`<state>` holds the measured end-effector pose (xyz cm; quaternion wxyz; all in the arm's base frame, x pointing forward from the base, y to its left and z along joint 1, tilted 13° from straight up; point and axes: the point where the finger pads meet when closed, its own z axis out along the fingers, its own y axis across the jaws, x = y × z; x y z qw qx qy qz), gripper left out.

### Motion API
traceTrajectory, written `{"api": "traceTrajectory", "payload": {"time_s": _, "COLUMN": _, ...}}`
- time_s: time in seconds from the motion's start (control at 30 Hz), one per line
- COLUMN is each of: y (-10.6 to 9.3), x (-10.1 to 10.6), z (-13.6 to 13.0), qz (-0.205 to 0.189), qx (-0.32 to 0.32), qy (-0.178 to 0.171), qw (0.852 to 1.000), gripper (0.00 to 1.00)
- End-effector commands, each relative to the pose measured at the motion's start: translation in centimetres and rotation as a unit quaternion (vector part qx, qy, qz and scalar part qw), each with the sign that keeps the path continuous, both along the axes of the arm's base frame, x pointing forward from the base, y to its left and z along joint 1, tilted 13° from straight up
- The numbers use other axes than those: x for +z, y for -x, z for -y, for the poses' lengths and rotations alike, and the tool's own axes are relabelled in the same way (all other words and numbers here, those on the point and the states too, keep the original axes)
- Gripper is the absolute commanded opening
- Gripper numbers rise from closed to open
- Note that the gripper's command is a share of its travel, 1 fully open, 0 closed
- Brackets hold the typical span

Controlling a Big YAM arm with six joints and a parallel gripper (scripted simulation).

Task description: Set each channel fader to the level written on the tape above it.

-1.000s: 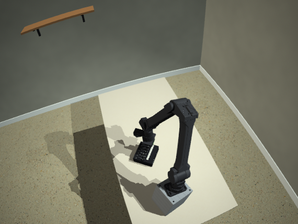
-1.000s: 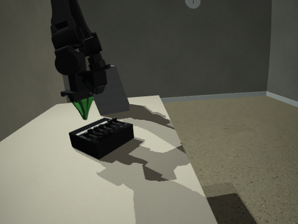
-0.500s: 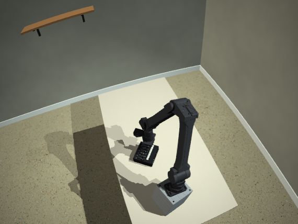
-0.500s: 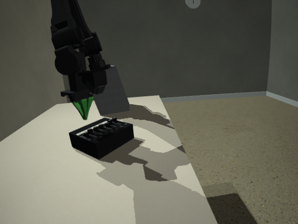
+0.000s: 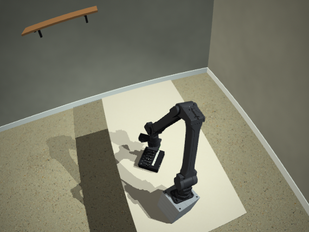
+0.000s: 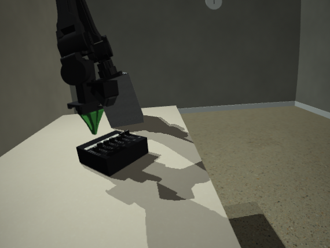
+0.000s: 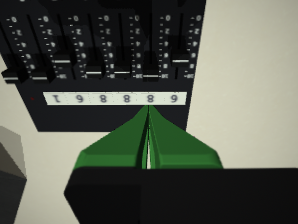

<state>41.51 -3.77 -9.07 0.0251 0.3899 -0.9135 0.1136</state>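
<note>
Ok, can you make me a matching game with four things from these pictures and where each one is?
Things:
1. black box-shaped lighting desk
2. green pointed gripper
3. brown wooden shelf
4. white tape strip with numbers

Places or states:
A. fixed high on the grey wall
B. shut, tip just above the desk's edge
C. standing on the cream table
D. stuck across the desk by the faders

Pairs: 1-C, 2-B, 3-A, 4-D
</note>
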Motion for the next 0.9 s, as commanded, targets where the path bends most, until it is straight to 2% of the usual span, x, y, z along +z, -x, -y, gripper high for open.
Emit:
{"api": "traceTrajectory", "payload": {"time_s": 0.0, "y": -0.4, "x": 0.0, "z": 0.5, "qz": 0.009, "qx": 0.001, "qy": -0.002, "qw": 1.000, "gripper": 0.00}}
{"api": "traceTrajectory", "payload": {"time_s": 0.1, "y": -0.2, "x": -0.6, "z": 0.4, "qz": 0.004, "qx": 0.003, "qy": -0.002, "qw": 1.000, "gripper": 0.00}}
{"api": "traceTrajectory", "payload": {"time_s": 0.2, "y": -0.5, "x": -0.1, "z": 0.3, "qz": 0.011, "qx": 0.005, "qy": -0.002, "qw": 1.000, "gripper": 0.00}}
{"api": "traceTrajectory", "payload": {"time_s": 0.43, "y": -0.2, "x": -1.2, "z": 0.5, "qz": 0.004, "qx": 0.004, "qy": -0.002, "qw": 1.000, "gripper": 0.00}}
{"api": "traceTrajectory", "payload": {"time_s": 0.53, "y": -0.5, "x": -0.8, "z": 0.7, "qz": 0.010, "qx": 0.002, "qy": -0.002, "qw": 1.000, "gripper": 0.00}}
{"api": "traceTrajectory", "payload": {"time_s": 0.63, "y": -0.2, "x": -1.5, "z": 0.8, "qz": 0.004, "qx": 0.002, "qy": -0.002, "qw": 1.000, "gripper": 0.00}}
{"api": "traceTrajectory", "payload": {"time_s": 0.73, "y": -0.2, "x": -1.6, "z": 0.7, "qz": 0.004, "qx": 0.003, "qy": -0.002, "qw": 1.000, "gripper": 0.00}}
{"api": "traceTrajectory", "payload": {"time_s": 0.77, "y": -0.6, "x": -1.0, "z": 0.5, "qz": 0.011, "qx": 0.005, "qy": -0.002, "qw": 1.000, "gripper": 0.00}}
{"api": "traceTrajectory", "payload": {"time_s": 0.87, "y": -0.4, "x": -1.5, "z": 0.8, "qz": 0.007, "qx": 0.003, "qy": -0.002, "qw": 1.000, "gripper": 0.00}}
